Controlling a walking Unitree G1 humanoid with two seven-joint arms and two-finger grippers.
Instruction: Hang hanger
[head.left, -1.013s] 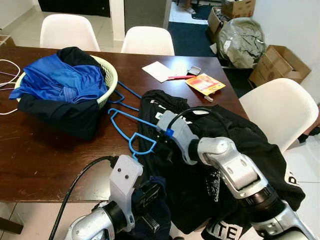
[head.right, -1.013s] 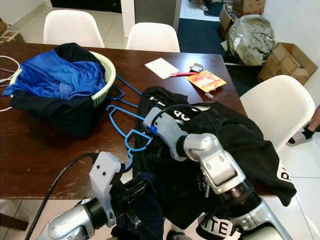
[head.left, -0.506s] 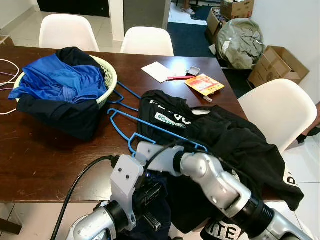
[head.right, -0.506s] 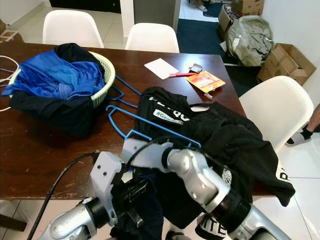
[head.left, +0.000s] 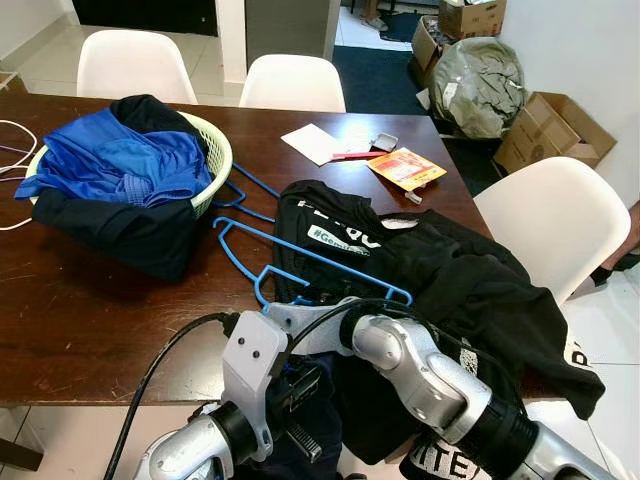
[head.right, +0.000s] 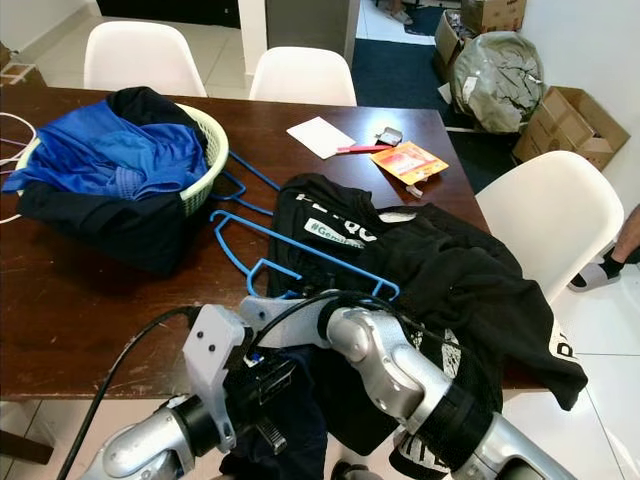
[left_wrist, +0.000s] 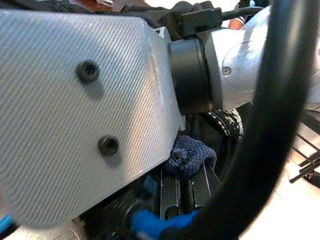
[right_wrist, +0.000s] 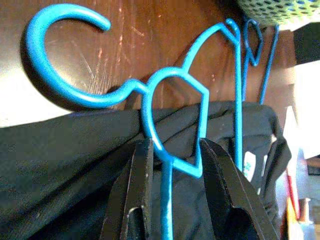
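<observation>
Right gripper has swung from above the black shirt to its left edge; its parted fingers now straddle the blue hanger's neck, so grasping looks imminent. Left gripper pinches dark cloth.

- Both eye views look forward and down from above the near edge of the wooden table, sharing that whole tabletop.
- Right wrist view sits low and close over that table.
- Left wrist view sits below its edge.
</observation>
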